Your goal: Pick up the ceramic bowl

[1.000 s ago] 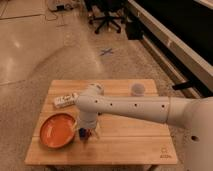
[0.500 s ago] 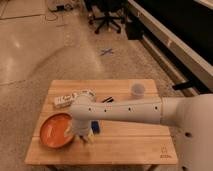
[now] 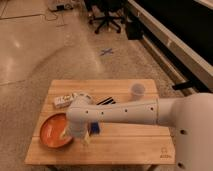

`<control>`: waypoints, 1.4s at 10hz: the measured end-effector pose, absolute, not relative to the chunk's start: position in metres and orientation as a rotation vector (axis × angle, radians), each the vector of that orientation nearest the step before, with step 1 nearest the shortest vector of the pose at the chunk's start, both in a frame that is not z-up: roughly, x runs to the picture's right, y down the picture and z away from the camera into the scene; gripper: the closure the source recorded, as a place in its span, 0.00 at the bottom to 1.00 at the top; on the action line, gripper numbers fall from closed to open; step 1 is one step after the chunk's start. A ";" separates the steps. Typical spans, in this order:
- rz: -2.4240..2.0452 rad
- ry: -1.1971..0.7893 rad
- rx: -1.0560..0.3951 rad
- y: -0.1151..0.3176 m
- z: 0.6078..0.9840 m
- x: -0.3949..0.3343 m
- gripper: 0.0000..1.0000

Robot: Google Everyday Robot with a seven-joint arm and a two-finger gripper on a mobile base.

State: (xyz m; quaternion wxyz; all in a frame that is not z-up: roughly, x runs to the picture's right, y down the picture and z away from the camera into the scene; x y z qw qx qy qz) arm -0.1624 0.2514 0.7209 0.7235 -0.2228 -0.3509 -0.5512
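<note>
The gripper (image 3: 75,136) is being held open over the edge of the ceramic bowl (image 3: 50,131) on the table (image 3: 130,143), so the rim can be pinched.

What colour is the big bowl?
The ceramic bowl is orange, camera view; gripper at its edge.

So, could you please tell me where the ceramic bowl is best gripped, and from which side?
I would take the ceramic bowl by its right rim, from above. It is wide, shallow and lies flat, so only the thin edge fits between the jaws. The gripper hangs open over that rim.
</note>
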 end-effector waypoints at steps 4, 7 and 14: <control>-1.191 -0.783 -0.474 0.254 0.724 -0.163 0.20; -1.106 -0.787 -0.389 0.253 0.741 -0.166 0.20; -1.080 -0.812 -0.290 0.249 0.757 -0.183 0.20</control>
